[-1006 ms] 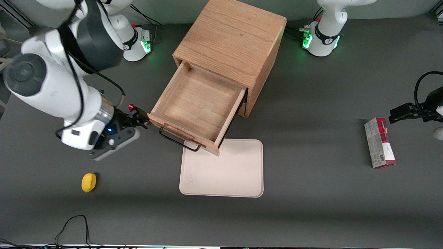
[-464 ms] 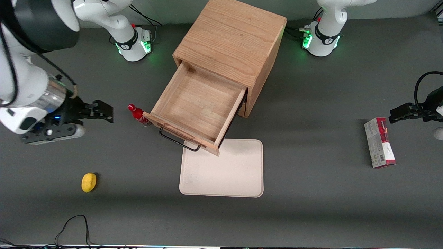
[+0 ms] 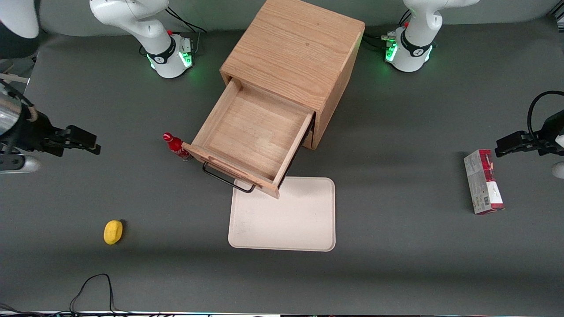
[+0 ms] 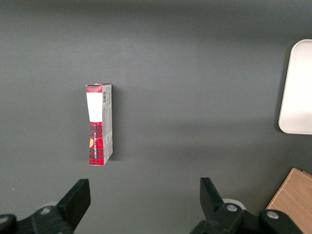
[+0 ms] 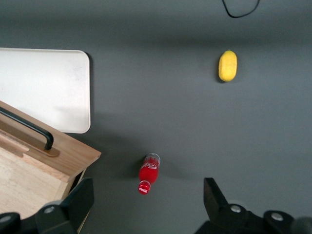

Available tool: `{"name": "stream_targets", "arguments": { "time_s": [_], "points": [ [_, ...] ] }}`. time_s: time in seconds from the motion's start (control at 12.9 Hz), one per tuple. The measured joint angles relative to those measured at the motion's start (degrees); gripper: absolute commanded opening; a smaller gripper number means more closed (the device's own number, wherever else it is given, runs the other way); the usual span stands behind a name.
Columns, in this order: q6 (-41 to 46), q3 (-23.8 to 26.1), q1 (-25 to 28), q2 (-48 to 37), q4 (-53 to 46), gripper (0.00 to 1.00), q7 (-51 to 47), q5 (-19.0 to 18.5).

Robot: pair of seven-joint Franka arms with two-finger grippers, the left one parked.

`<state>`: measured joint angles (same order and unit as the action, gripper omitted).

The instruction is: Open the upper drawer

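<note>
The upper drawer (image 3: 253,136) of the oak cabinet (image 3: 295,48) stands pulled far out, its bare wooden floor showing. Its thin black wire handle (image 3: 227,178) faces the front camera and overhangs the tray. My gripper (image 3: 90,143) hovers well away from the drawer, toward the working arm's end of the table. It is open and holds nothing. In the right wrist view the drawer's front corner (image 5: 29,170) and handle (image 5: 27,127) show beside my gripper (image 5: 148,204), whose fingers (image 5: 80,200) stand wide apart over bare table.
A small red bottle (image 3: 175,146) stands at the drawer's front corner, between drawer and gripper. A yellow lemon-like object (image 3: 113,231) lies nearer the front camera. A beige tray (image 3: 286,220) sits in front of the drawer. A red-and-grey box (image 3: 483,181) lies toward the parked arm's end.
My gripper has drawn back from the drawer's front corner toward the working arm's end of the table, uncovering the red bottle. The drawer has stayed open in the same place.
</note>
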<state>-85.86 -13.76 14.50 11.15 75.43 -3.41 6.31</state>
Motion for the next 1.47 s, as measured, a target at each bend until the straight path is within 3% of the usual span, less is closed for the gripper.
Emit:
{"name": "stream_targets", "arguments": {
  "time_s": [0.54, 1.47],
  "points": [
    [-6.65, 5.79, -8.99, -7.4, 11.69, 1.0, 2.43, -2.81],
    [-7.6, 6.2, -9.21, -6.48, 13.44, 1.0, 5.37, -4.76]
  ]
}}
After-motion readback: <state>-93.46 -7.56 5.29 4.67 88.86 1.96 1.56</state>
